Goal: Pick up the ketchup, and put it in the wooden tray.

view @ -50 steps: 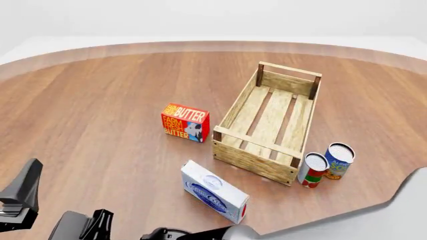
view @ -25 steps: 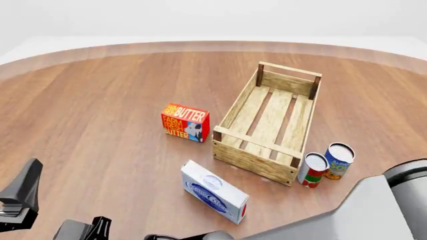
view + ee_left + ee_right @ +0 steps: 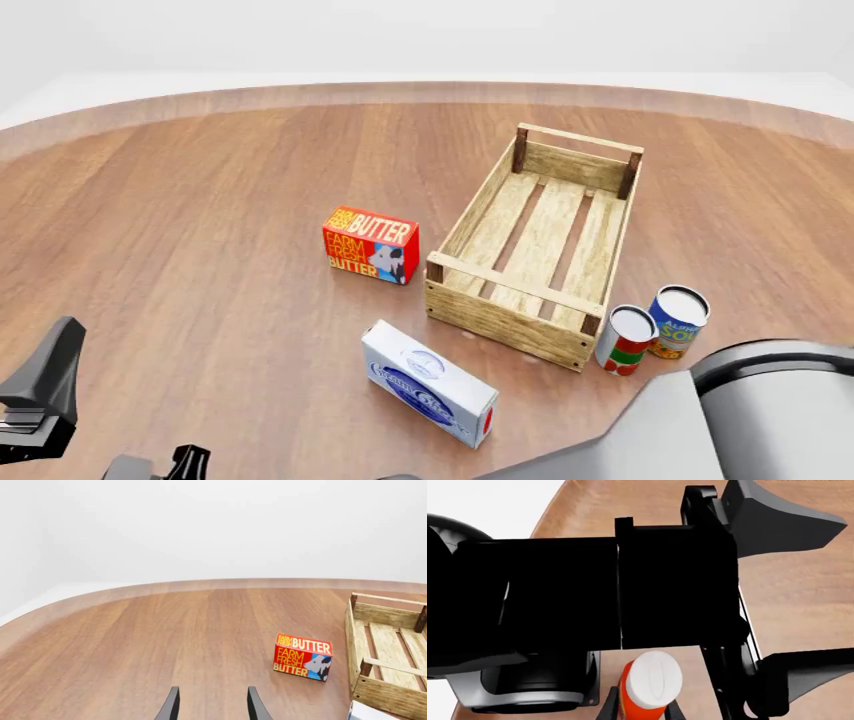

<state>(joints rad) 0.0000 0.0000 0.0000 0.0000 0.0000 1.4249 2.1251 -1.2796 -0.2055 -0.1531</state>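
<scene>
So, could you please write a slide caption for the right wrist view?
Right pincer straddling the white-capped ketchup, with the left arm's black body crossing above.

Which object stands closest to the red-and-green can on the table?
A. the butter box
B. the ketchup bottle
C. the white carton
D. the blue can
D: in the front view the blue can stands right beside the red-and-green can, near the corner of the wooden tray, while the butter box and the white carton lie on the tray's other side.

Ketchup (image 3: 650, 690) upright, white-capped. Wooden tray (image 3: 541, 245) empty, angled mid-table.
</scene>
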